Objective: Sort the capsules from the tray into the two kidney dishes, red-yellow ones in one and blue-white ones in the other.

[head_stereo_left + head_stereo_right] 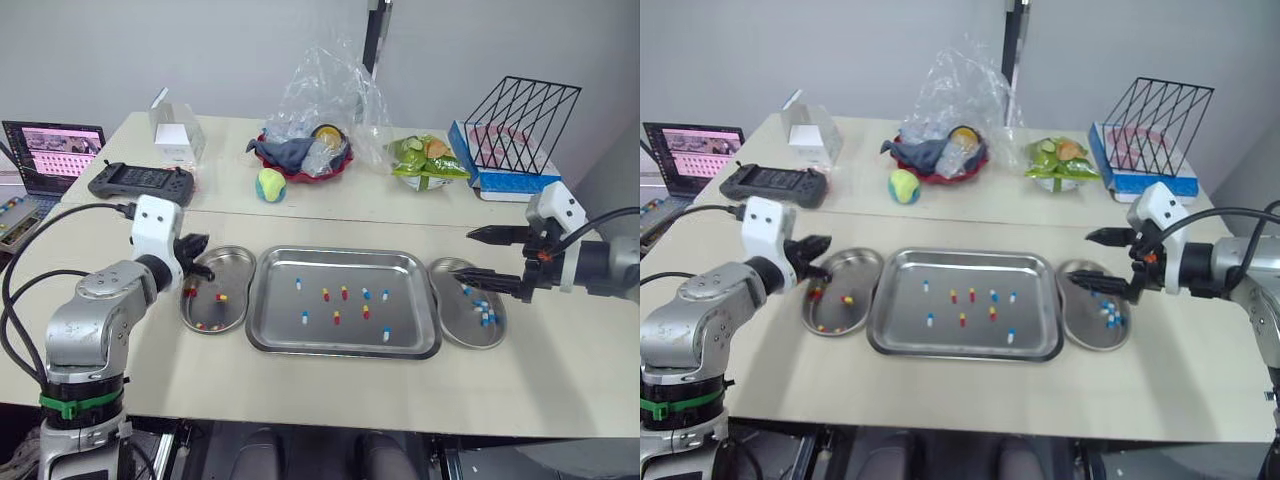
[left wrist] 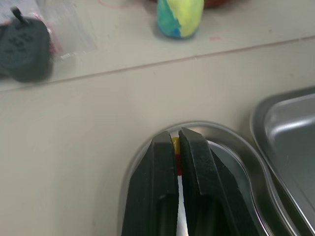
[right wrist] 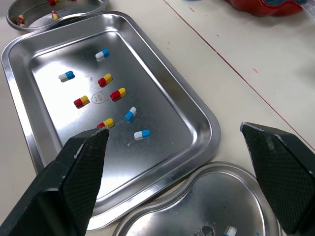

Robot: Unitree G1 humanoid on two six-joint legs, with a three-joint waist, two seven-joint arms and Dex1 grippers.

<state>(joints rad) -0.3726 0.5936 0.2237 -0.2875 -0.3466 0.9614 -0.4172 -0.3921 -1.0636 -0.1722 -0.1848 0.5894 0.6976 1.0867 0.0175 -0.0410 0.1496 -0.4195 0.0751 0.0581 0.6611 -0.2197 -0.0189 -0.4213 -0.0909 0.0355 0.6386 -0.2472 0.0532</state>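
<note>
Centrally, the tray [image 1: 262,300] lies on the table [image 1: 560,390] with nine loose capsules [image 1: 344,292] scattered over its floor, four red-yellow and five blue-white, none touching another. Just beside the tray's left end sits the left kidney dish [image 1: 235,262], holding a few red-yellow capsules [image 1: 221,297]. Just beside the tray's right end sits the right kidney dish [image 1: 455,318], holding a small cluster of blue-white capsules [image 1: 484,310].

Over the left kidney dish, at its edge far from the tray, hangs the left gripper [image 2: 174,133]. Its two black fingers are pressed nearly together on a held capsule [image 2: 175,146], whose yellow end peeks out between the tips with the red end deeper in. The left arm is bent at the elbow, its forearm angled in toward the tray's left end.

Off the tray's right end, the right gripper [image 1: 462,253] hovers above the right kidney dish with its fingers spread wide apart and nothing between them, the tips pointing at the tray. The right arm reaches in from the side, its forearm running roughly level toward the tray.

Beyond the tray lies a yellow-green ball [image 1: 270,185], and behind that a red bowl [image 1: 300,170] under crumpled clear plastic. Farther left of the tray rest a black controller [image 1: 141,180] and a laptop [image 1: 50,150]. Beyond the tray's right end stands a black wire rack [image 1: 520,125].
</note>
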